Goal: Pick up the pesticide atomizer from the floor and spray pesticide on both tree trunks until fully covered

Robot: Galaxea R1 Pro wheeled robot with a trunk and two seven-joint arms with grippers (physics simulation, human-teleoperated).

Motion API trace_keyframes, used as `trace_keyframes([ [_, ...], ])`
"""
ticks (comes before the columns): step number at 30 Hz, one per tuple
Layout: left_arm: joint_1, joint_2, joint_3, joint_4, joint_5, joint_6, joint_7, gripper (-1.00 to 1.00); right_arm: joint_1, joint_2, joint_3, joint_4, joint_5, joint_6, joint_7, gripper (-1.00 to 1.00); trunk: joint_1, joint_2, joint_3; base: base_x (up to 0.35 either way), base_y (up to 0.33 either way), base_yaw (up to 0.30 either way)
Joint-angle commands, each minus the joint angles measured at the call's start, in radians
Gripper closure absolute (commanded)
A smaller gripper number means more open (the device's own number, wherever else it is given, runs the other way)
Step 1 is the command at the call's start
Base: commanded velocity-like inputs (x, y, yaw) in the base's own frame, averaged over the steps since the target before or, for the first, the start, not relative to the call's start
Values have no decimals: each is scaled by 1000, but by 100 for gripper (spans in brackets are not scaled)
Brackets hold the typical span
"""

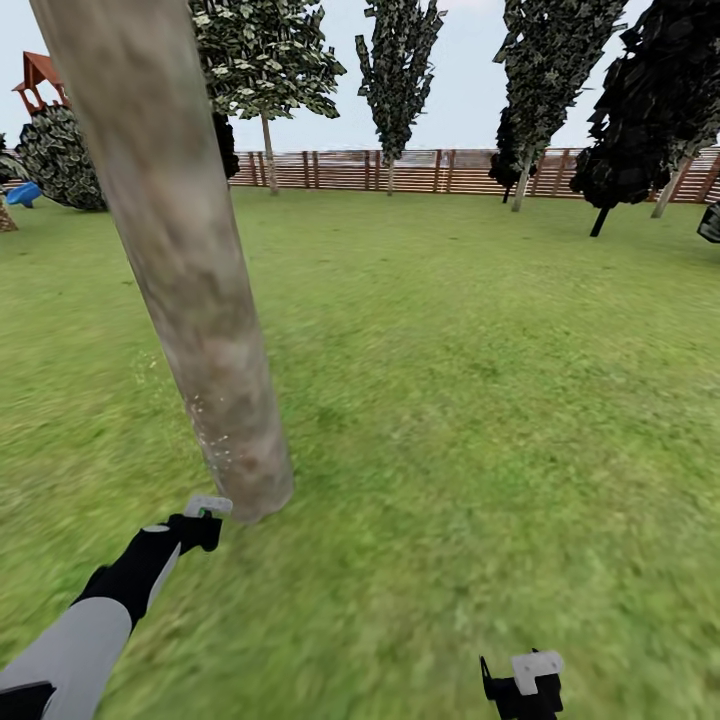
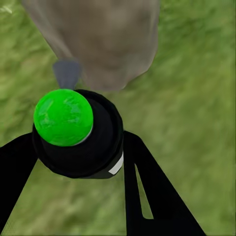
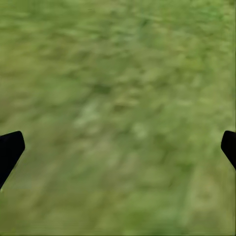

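Observation:
A thick grey-brown tree trunk (image 1: 190,270) rises from the grass floor (image 1: 450,400) just ahead on the left, leaning in the head view. Pale specks dot its lower bark. My left gripper (image 1: 200,525) is stretched out to the trunk's base and is shut on the pesticide atomizer (image 2: 76,135), a black round body with a bright green cap. The left wrist view shows the trunk (image 2: 108,39) close beyond the atomizer's grey nozzle. My right gripper (image 1: 525,685) hangs low over bare grass, open, its black fingertips (image 3: 10,150) far apart with nothing between them.
A brown slat fence (image 1: 440,170) closes the lawn at the back. Several leafy trees (image 1: 265,60) and dark cypresses (image 1: 650,110) stand along it. A red-roofed playhouse (image 1: 38,75) and a blue object (image 1: 22,192) sit far left. Open grass lies ahead and to the right.

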Motion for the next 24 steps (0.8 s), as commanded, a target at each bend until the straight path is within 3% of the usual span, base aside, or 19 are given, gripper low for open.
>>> trace_keyframes([
  [1, 0, 0, 0, 1, 2, -1, 0, 100, 0, 0, 0, 0, 0, 0, 0, -100, 0, 0, 0, 315, 79, 0],
  [6, 14, 0, 4, 3, 12, -3, 0, 100, 0, 0, 0, -1, 0, 0, 0, -100, 0, 0, 0, 107, 21, 0],
  [8, 24, 2, 28, 3, 13, -5, 0, 100, 0, 0, 0, -2, 0, 0, 0, -100, 0, 0, 0, 7, 1, 113],
  [12, 28, -5, 39, 3, 13, -6, 0, 100, 0, 0, 0, -2, 0, 0, 0, -100, 0, 0, 0, 2, -11, 225],
  [24, 29, -12, 41, 4, 9, -43, 0, 100, 0, 0, 0, 0, 0, 0, 0, -100, 0, 0, 0, 0, -246, 22],
])
